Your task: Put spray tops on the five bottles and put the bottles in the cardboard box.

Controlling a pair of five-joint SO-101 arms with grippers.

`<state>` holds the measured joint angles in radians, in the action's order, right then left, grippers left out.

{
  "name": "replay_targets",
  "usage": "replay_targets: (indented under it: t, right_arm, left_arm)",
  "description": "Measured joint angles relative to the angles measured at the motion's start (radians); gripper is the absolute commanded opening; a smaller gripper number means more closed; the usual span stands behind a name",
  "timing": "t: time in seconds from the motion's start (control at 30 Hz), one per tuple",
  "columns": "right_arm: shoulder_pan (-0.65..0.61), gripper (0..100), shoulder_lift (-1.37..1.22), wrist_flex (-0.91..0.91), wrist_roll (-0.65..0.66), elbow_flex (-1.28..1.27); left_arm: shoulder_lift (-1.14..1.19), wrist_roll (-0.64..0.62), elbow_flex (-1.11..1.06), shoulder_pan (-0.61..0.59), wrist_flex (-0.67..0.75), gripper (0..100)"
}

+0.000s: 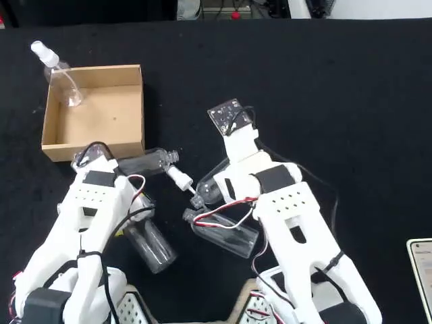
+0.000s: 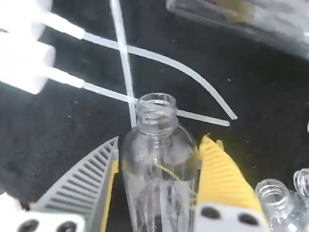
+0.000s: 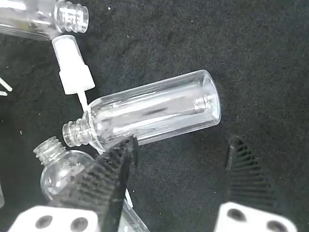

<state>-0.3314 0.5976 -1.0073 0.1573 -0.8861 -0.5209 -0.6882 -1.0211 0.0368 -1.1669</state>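
While a capped bottle (image 1: 62,77) leans in the box (image 1: 92,147) seen from above, the left gripper (image 2: 161,142) grasps an open bottle (image 2: 157,169) near loose tops (image 2: 24,72): hold its neck steady; the right gripper (image 3: 183,142) hangs released over a lying bottle (image 3: 149,113)

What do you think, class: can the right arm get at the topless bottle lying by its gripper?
Probably yes. The right gripper is open beside the bottle, which lies on its side with nothing over it; a spray top crowds its neck.
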Motion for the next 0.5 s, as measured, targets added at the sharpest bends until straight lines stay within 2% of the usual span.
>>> replay_targets:
  t: [0.13,0.27,0.4,0.5]
  right_arm:
    - [0.000,27.9,0.000,0.000,0.000,0.000]
    - [0.000,27.9,0.000,0.000,0.000,0.000]
    - [0.000,27.9,0.000,0.000,0.000,0.000]
    - [0.000,27.9,0.000,0.000,0.000,0.000]
  left_arm:
    - [0.000,0.035,0.000,0.000,0.012,19]
    - [0.000,0.126,0.015,0.000,0.015,19]
    - [0.000,0.295,0.043,0.000,0.015,19]
    - [0.000,0.496,0.054,-0.002,0.049,19]
